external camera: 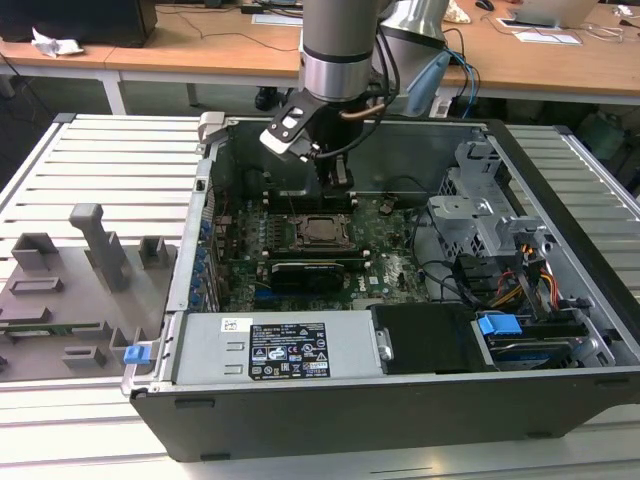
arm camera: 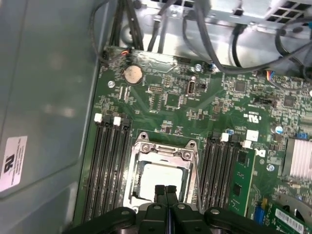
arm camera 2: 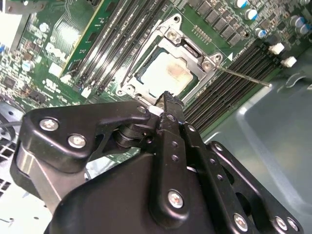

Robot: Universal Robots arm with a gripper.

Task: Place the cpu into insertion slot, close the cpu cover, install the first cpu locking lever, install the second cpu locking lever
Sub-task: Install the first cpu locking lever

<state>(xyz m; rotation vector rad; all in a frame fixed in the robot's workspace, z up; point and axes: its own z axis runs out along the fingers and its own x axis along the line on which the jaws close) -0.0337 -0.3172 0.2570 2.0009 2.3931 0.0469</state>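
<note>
The cpu (external camera: pixel 322 230) lies in the socket on the green motherboard, its pale silvery top showing in both wrist views (arm camera 2: pixel 168 73) (arm camera: pixel 161 178). The cpu cover (arm camera: pixel 165 146) (arm camera 2: pixel 195 53) lies flat around it as a metal frame. A thin locking lever (arm camera 2: pixel 243 78) sticks out free from the socket's corner over the memory slots. My gripper (external camera: pixel 335 175) hangs just above the socket's edge. Its fingers are shut together with nothing between them (arm camera: pixel 165 189) (arm camera 2: pixel 168 100).
Black memory slots (arm camera: pixel 109 165) flank the socket on both sides. A memory module sits just in front of it. The case walls (external camera: pixel 560 180), the drive cage (external camera: pixel 480 215) and cables hem in the board. A grey fixture (external camera: pixel 80 270) lies outside, at the exterior view's left.
</note>
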